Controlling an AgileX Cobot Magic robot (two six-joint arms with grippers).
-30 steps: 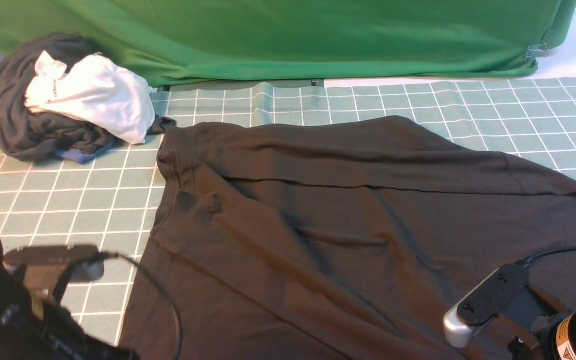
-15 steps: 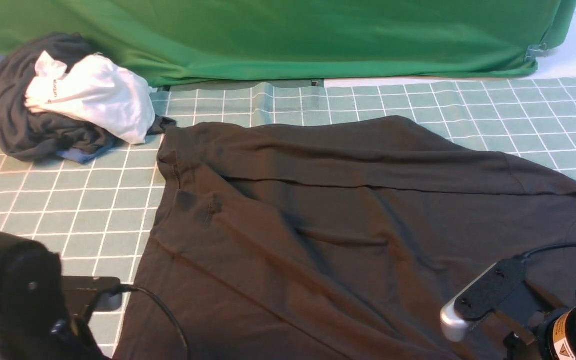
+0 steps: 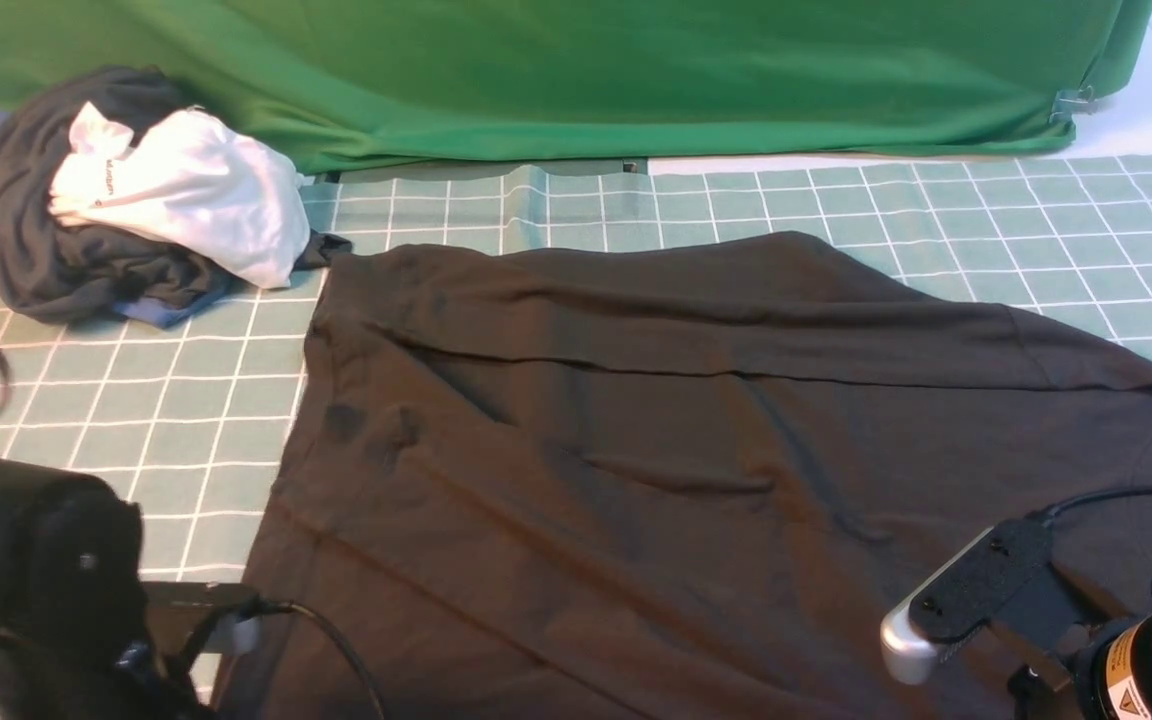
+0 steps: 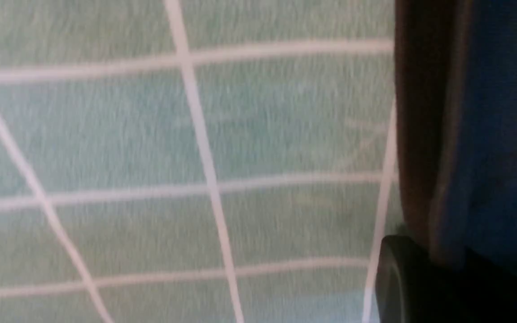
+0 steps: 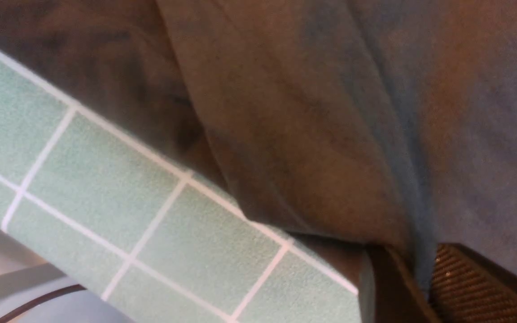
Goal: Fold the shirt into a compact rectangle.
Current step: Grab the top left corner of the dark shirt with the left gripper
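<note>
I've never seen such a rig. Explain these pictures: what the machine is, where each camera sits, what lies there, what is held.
It is a robot with two arms, each ending in a gripper. The wide picture looks forward from between them: left arm low on the left, right arm low on the right. The other two come from cameras on the wrists. A black shirt lies spread on a green checked mat; a pile of clothes sits at the far left, before a green cloth. The right gripper pinches a fold of the shirt. The left gripper is shut, apparently on the shirt's edge.
</note>
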